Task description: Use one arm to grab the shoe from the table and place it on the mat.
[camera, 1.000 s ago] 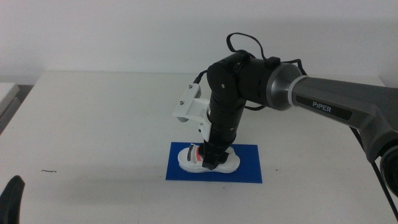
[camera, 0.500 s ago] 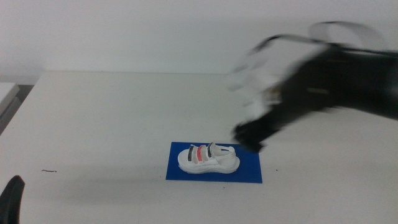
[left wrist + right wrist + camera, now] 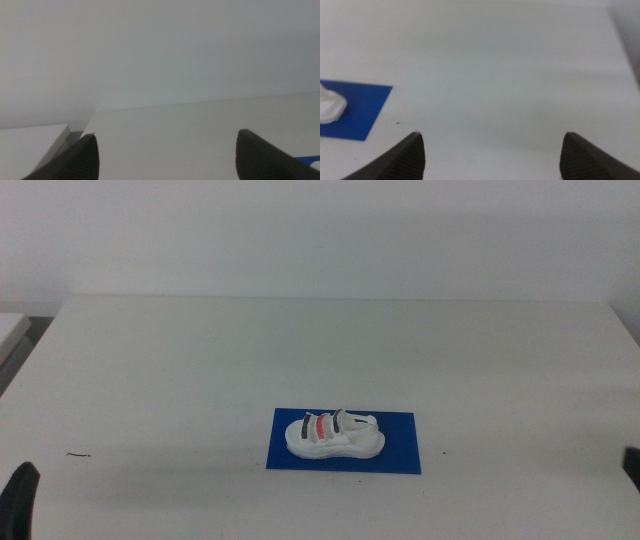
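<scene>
While the white sneaker (image 3: 333, 436) is lying on its sole on the deep-blue mat (image 3: 400, 448), neither arm is reaching over the white surface (image 3: 200, 370) in the middle view. The sneaker is sitting lengthwise along the mat, toward the mat's left half, with three straps crossing its top: a dark one, a red one and another dark one. Blue is showing all around the shoe, with a wider bare stretch on the mat's right side.

A dark jaw tip of the left hand (image 3: 20, 498) is showing at the bottom left corner of the middle view, well apart from the mat. Seen from its own wrist camera, the left hand (image 3: 165, 152) is standing released, its two dark jaws spread wide with only the pale surface and a wall between them, and a sliver of blue mat (image 3: 309, 161) is peeking past one jaw.

Only a small dark sliver, which I cannot identify for certain, is showing at the right edge of the middle view. The right hand (image 3: 492, 152) is likewise released in its wrist view, jaws wide apart and gripping nothing, hanging over bare surface. Off to one side there, a corner of the mat (image 3: 360, 107) is showing with the white end of the sneaker (image 3: 330, 106) resting on it, well clear of the jaws.

A small dark speck (image 3: 80, 455) is lying on the surface to the left of the mat.
</scene>
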Robot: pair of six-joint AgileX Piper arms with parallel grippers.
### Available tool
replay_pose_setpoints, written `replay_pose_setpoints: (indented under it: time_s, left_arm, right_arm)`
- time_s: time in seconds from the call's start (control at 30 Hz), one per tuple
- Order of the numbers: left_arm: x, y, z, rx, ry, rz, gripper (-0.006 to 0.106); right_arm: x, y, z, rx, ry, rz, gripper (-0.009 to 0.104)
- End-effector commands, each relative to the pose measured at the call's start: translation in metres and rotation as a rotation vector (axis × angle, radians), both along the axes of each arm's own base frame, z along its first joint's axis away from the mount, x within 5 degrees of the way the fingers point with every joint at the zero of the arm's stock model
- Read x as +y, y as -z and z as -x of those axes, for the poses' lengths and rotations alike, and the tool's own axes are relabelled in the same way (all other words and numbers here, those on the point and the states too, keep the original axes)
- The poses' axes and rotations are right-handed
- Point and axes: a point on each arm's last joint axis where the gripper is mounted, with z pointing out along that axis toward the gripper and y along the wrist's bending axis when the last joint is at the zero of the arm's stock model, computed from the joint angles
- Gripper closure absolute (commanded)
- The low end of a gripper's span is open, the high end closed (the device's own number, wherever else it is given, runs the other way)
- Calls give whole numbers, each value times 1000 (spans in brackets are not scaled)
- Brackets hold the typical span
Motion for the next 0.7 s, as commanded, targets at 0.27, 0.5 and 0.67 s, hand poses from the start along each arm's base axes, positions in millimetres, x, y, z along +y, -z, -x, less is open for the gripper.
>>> replay_pose_setpoints:
  time_s: [0.27, 0.5, 0.67]
  left_arm:
    - [0, 0, 0, -1, -2, 4, 7]
    - [0, 0, 0, -1, -2, 4, 7]
    - [0, -1, 0, -4, -2, 4, 7]
  right_arm:
    - [-8, 48, 53, -213, 39, -45, 3]
    - [-9, 54, 61, -277, 41, -50, 3]
    - [-9, 54, 61, -280, 40, -45, 3]
